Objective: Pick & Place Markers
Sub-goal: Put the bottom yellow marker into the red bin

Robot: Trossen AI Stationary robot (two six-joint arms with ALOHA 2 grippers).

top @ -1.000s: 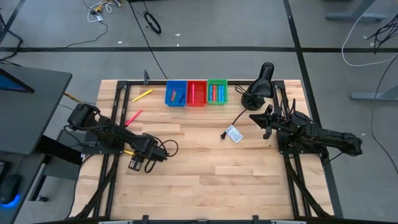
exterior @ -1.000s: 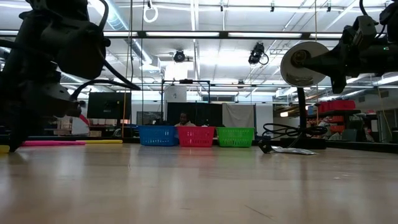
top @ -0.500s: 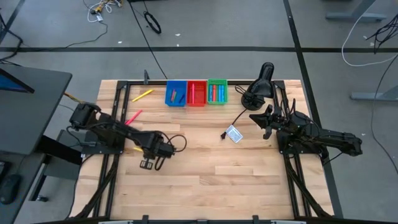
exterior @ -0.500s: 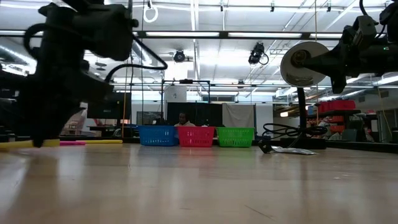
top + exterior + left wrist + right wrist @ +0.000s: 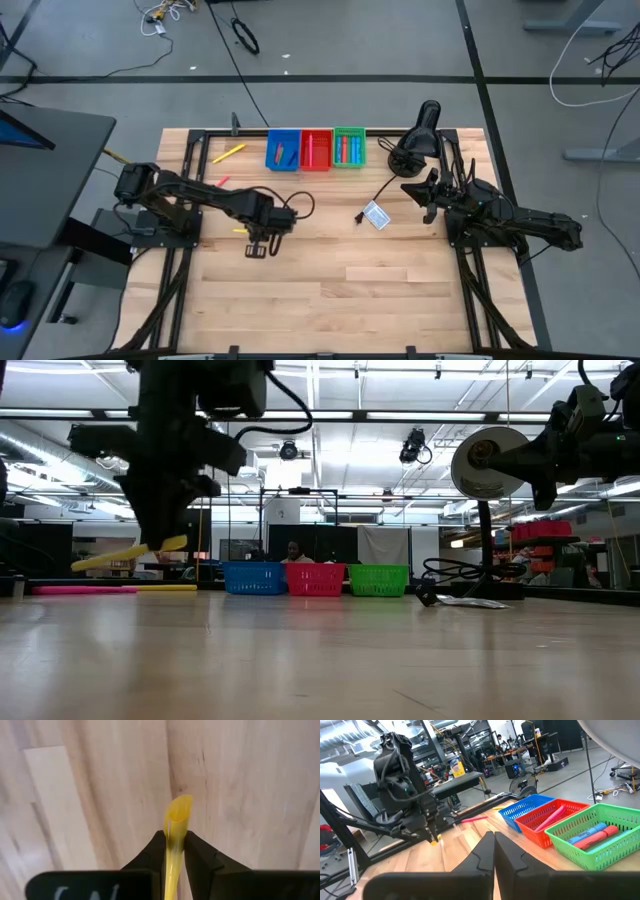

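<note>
My left gripper (image 5: 258, 240) hangs over the table's left middle, pointing down, shut on a yellow marker (image 5: 128, 554) that is lifted off the wood. A second yellow marker (image 5: 229, 152) and a pink marker (image 5: 218, 183) lie flat on the table at the far left. More markers lie in the blue bin (image 5: 283, 149), the red bin (image 5: 316, 149) and the green bin (image 5: 349, 147) at the far edge. My right gripper (image 5: 494, 851) rests shut and level at the table's right side. My left gripper pinches the yellow marker's shaft (image 5: 175, 827) between its two fingers (image 5: 199, 854), nearer one end than the middle. The fingers come from above and lie across the marker. The marker is clear of the table, slightly tilted, its longer part (image 5: 100, 559) sticking out toward the table's left.
A small white card (image 5: 376, 215) with a black cable lies right of centre. A black lamp-like stand (image 5: 420, 135) occupies the far right corner. Bare wood stretches across the middle and near side. A black frame rail runs along the table's far edge.
My left gripper has risen and gone toward the table's right and a little toward the far edge. The yellow marker, which lay on the wood, has come up with it and now hangs clear, slightly tilted.
</note>
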